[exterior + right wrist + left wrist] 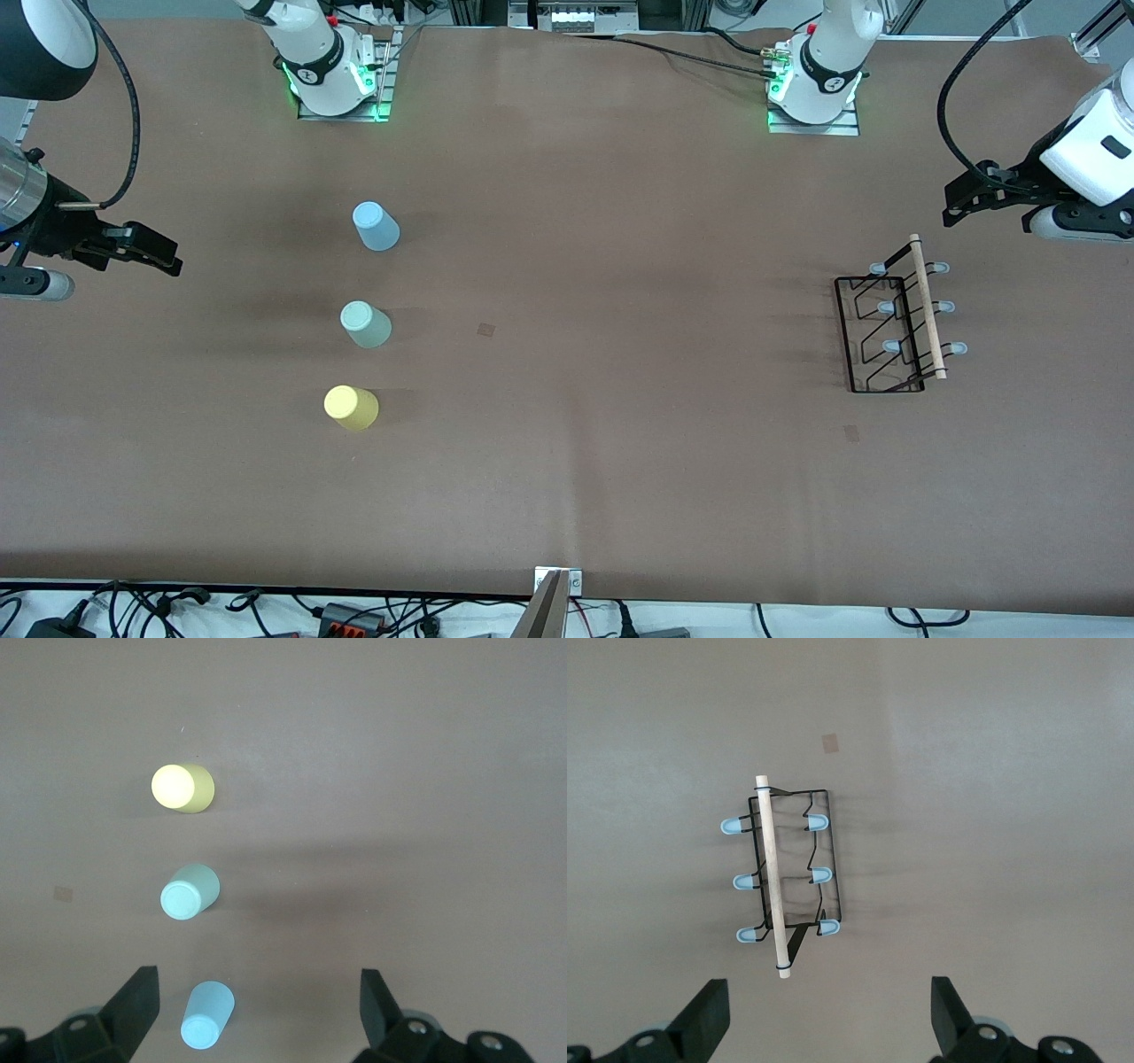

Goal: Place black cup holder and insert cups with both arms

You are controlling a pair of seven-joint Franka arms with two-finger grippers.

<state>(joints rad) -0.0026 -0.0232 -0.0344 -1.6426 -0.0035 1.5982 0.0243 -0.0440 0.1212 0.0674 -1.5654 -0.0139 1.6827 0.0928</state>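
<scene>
With both arms waiting, the left gripper (961, 202) and right gripper (164, 252) jaws spread empty, the black cup holder (895, 330) at the frame's right-centre looks light and stiff, best pinched by its wooden rod (927, 306), while the cups (366, 323) at left-centre look light and slippery.

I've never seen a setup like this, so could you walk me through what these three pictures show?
Two robot arms work at a brown table. The big picture looks down from across the table; the other two come from cameras on each arm's wrist. The left claw hangs open above a black wire cup holder, which stands at that arm's end of the table. The right claw hangs open at the other end, by three upside-down cups in a row: blue cup, grey-green cup, and yellow cup nearest the big camera. Nothing is held.
</scene>
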